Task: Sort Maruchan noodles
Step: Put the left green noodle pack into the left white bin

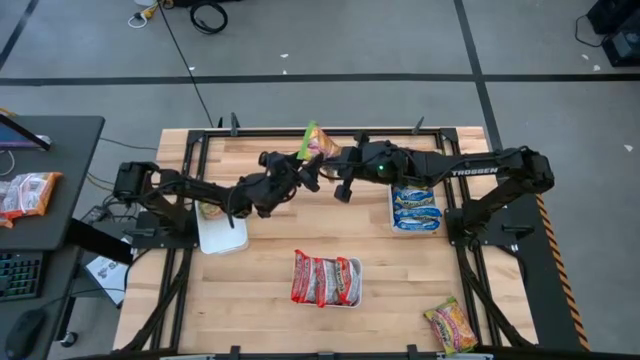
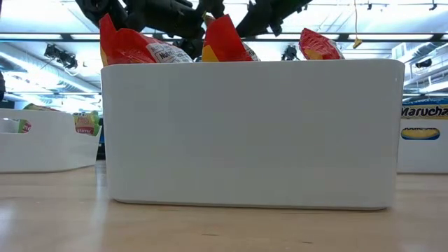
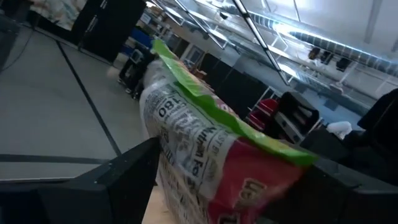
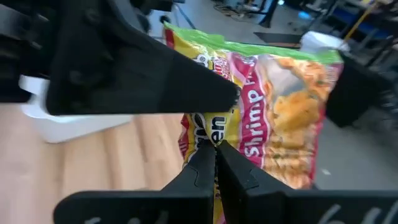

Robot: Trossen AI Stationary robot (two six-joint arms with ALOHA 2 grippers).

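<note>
Crinkly plastic noodle packet (image 4: 273,112) held mid-air: yellow and pink-red face, green top edge, white lettering; its back (image 3: 199,149) is clear with black print. White rectangular trays: the centre tray (image 1: 352,290) carries red-and-silver packets (image 1: 322,278), the right-hand tray (image 1: 392,212) blue-and-yellow packets (image 1: 415,208). Pale wood-grain tabletop (image 1: 260,290), black arms (image 1: 480,175).

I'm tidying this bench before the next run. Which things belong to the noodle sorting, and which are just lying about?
Part of the job:
- green-edged packet pinched in the right claw, open left claw at it
- red packets in the middle tray
- blue packets
- loose packet
- left tray

Lying about:
- keyboard
- floor cable
</note>
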